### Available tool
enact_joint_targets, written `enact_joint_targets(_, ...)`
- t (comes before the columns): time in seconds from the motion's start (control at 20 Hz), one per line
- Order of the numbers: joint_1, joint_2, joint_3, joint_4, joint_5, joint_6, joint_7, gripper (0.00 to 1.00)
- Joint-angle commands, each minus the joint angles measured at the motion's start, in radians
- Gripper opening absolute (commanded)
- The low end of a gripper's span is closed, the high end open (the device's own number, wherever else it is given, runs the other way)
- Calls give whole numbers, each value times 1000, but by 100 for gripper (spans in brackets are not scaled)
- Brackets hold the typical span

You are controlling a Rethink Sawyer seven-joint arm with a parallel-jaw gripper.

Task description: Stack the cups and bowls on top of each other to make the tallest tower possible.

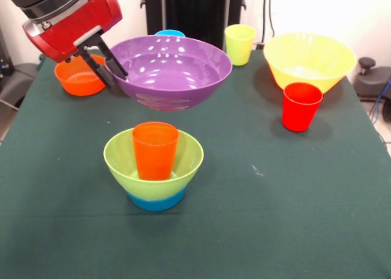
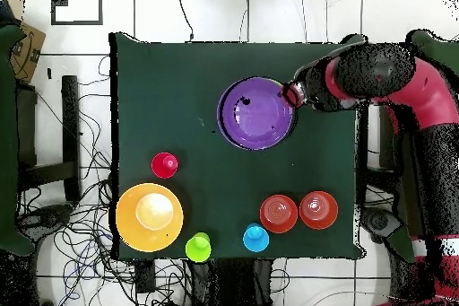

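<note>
While the purple bowl (image 1: 171, 71) is held by its rim in the gripper (image 1: 105, 62) above the tower (image 1: 153, 166), lowering centred onto the orange cup (image 1: 155, 149) is judged next.

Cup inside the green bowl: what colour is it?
Orange. The cup stands upright in the green bowl; the front view shows it best.

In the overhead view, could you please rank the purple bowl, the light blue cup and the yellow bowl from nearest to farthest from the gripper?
1. The purple bowl: held at its rim by the gripper, jaws shut on it.
2. The light blue cup: near the table's bottom edge, middle.
3. The yellow bowl: bottom-left corner, farthest.
</note>
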Motion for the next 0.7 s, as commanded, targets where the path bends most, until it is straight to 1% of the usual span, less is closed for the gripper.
enact_joint_targets(0.05, 6, -24, 19, -19, -56, 62, -274, 0)
enact_joint_targets(0.2, 14, -9, 21, -52, -63, 76, -280, 0)
enact_joint_targets(0.7, 27, 12, 22, -105, -93, 95, -323, 0)
